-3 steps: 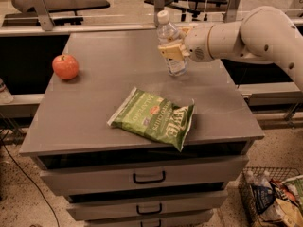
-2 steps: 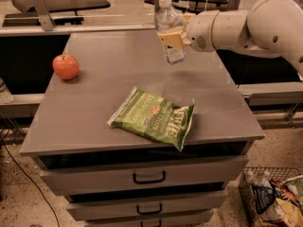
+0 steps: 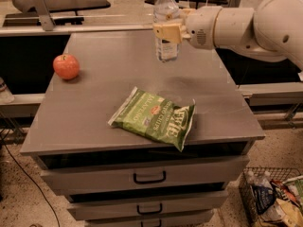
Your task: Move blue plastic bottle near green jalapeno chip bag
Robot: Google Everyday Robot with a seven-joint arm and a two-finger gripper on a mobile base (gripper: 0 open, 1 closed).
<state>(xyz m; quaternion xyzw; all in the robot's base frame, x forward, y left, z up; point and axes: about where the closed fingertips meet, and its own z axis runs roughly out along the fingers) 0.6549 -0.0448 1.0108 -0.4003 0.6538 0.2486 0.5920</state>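
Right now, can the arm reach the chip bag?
Probably yes: the tool, shut on the bottle at the table's far side, has nothing standing between it and the chip bag.

Arm's gripper (image 3: pixel 166 32) clamped on upright blue plastic bottle (image 3: pixel 166 51), over bench (image 3: pixel 94 103) rear. Flat green jalapeno chip bag (image 3: pixel 154 117), front centre; apple (image 3: pixel 66 66), left.

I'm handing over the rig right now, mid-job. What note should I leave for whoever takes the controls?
Gripper: shut on the bottle, reaching in from the right over the far side of the table.
Bottle: upright in the grip, well behind the chip bag. Its base clears the table.
Chip bag: lying flat near the front edge.
Apple: on the left, out of the way.
Done: grasp.
Left: bring the bottle forward, set it upright beside the bag, release.
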